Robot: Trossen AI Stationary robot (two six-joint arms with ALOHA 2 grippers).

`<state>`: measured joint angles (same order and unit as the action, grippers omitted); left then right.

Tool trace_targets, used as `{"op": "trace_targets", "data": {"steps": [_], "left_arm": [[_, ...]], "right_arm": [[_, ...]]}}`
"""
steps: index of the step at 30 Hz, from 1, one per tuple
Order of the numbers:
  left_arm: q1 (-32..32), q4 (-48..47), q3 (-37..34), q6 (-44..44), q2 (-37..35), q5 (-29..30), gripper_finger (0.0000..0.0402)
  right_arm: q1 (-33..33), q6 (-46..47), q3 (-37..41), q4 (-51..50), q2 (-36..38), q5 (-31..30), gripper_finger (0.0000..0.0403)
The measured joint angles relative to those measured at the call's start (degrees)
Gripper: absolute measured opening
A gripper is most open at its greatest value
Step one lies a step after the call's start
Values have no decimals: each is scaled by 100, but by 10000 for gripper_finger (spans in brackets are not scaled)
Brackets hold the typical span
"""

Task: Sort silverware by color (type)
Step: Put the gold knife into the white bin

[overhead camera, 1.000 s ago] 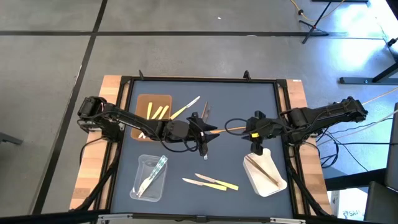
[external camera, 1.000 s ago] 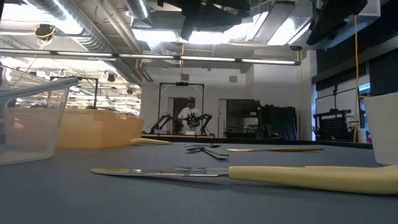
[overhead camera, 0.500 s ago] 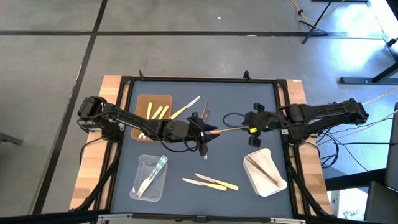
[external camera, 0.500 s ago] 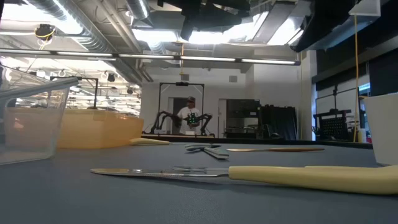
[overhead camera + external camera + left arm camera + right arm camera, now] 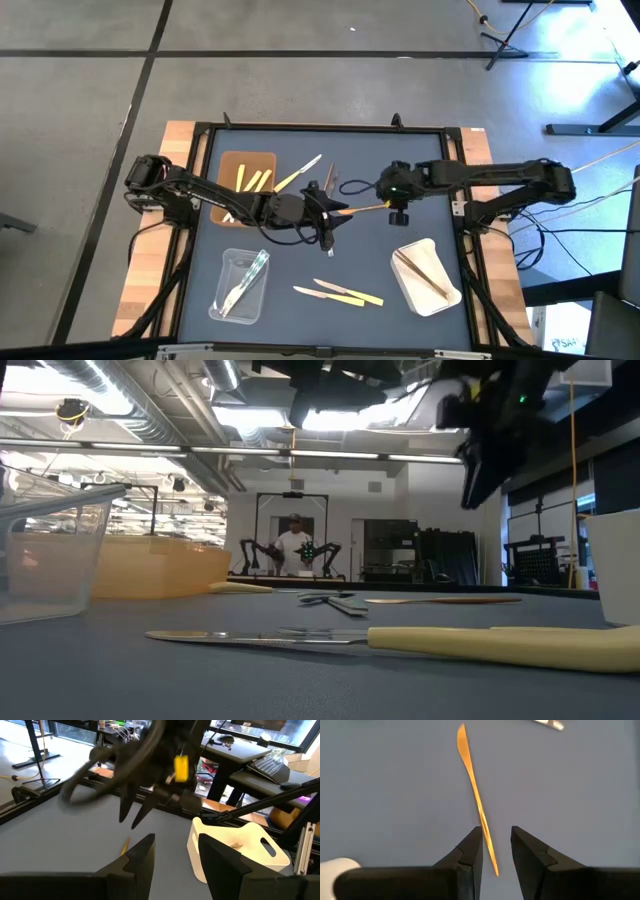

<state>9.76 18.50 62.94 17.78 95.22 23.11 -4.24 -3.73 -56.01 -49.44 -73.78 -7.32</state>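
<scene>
A tan wooden knife lies flat on the blue mat in the middle of the table. My right gripper hangs open above the knife's right end, pointing steeply down and well clear of the table in the low view. In its wrist view, the knife runs up from the gap between the fingers. My left gripper stands open and holds nothing just left of the knife. Loose yellow utensils lie near the front. Another pale one lies beside the brown tray.
A brown tray with yellow utensils sits at the far left. A clear tray with clear utensils is at the near left. A white tray with wooden ones is at the near right. A clear utensil lies by my left gripper.
My right gripper has swung from above the white tray toward the far edge and a little left. It has come down, rolled its wrist, and now hangs over the wooden knife's right end. The knife and the other utensils have not moved.
</scene>
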Motion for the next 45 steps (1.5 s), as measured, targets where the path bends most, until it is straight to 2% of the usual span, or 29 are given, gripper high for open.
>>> {"op": "trace_targets", "data": {"steps": [15, 20, 45], "left_arm": [[4, -15, 0, 0, 0, -148, 146], [4, -15, 2, 3, 0, -317, 146], [20, -14, 1, 7, 0, -330, 146]], "right_arm": [[-455, -469, 0, -3, -1357, 291, 88], [-442, -555, 0, -1, -1602, 360, 88], [-442, -559, -9, 316, -2578, 338, 88]]}}
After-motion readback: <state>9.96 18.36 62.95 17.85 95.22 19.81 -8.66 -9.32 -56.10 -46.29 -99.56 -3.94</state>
